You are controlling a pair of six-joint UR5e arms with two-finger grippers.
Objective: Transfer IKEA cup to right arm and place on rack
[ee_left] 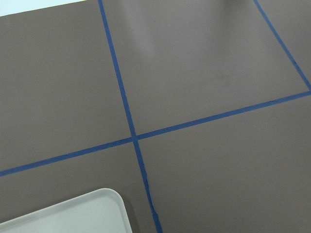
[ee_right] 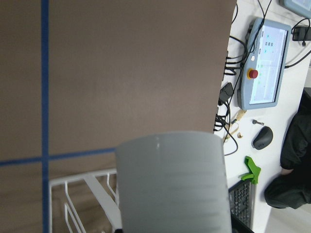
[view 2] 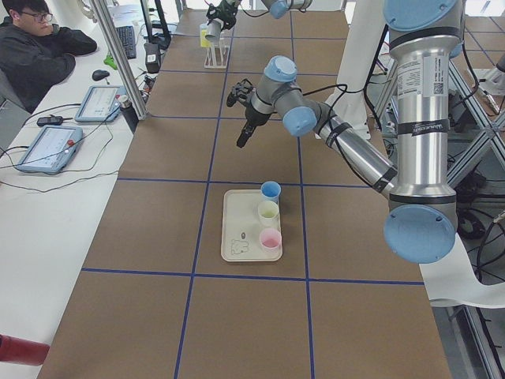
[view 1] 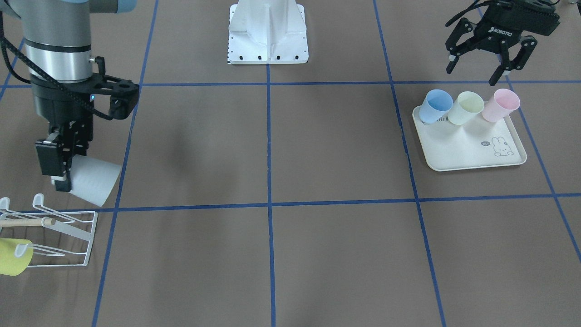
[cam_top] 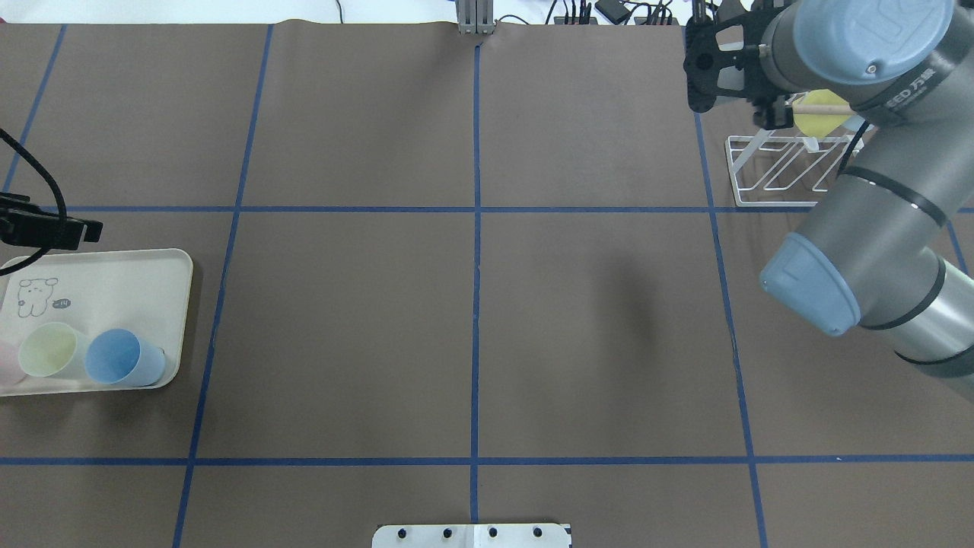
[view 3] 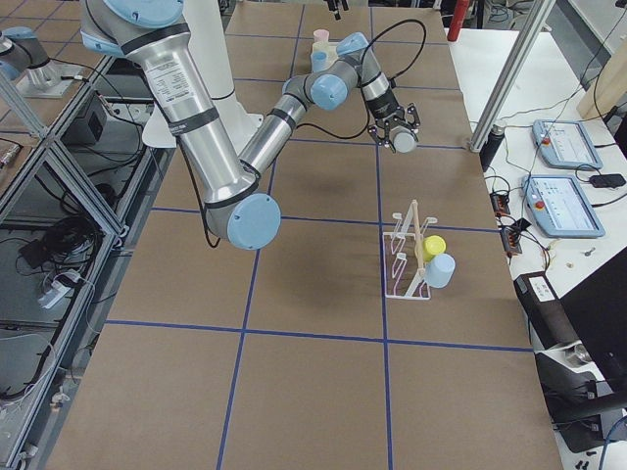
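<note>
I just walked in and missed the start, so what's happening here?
The right gripper holds a white cup, tilted, close to the wire rack, where a yellow cup sits on a prong. The left gripper hangs open and empty near the tray holding a blue cup, a pale green cup and a pink cup.

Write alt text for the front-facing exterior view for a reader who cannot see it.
The right gripper holds a white plastic cup, tilted, near the small white wire rack, where a yellow plastic cup hangs. The open left gripper hovers near a cream rabbit-print tray holding a blue cup, a pale-green cup and a pink cup.
</note>
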